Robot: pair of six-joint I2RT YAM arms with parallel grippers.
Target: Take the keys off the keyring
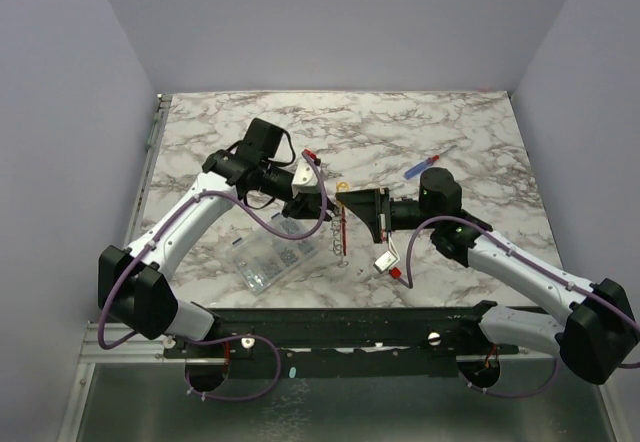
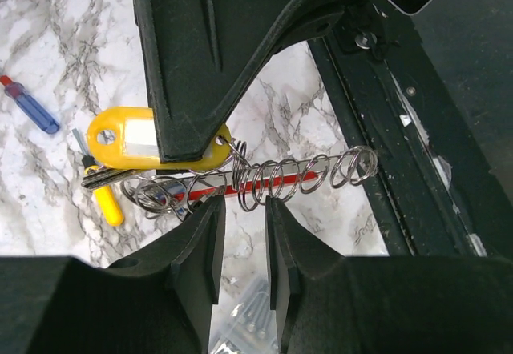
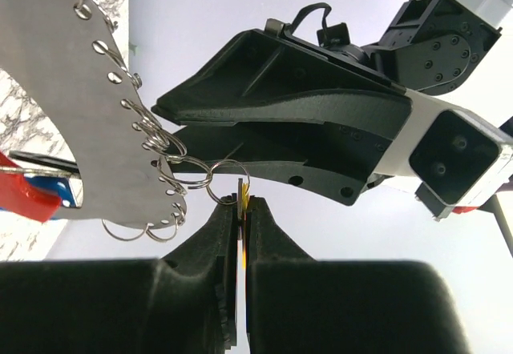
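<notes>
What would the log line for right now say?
right gripper: shut on yellow plastic key tag | left gripper: at metal wire rings, grip unclear

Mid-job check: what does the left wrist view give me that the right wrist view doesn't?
Left wrist only: the blue screwdriver, the yellow-handled screwdriver and the clear parts box. Right wrist only: the flat face of the keyring, a grey plate whose edge holes are threaded with split rings. Both: the rings, the red band, and the right end effector shut on the yellow key tag, which is broad-on from the left wrist and a thin sliver from the right.
</notes>
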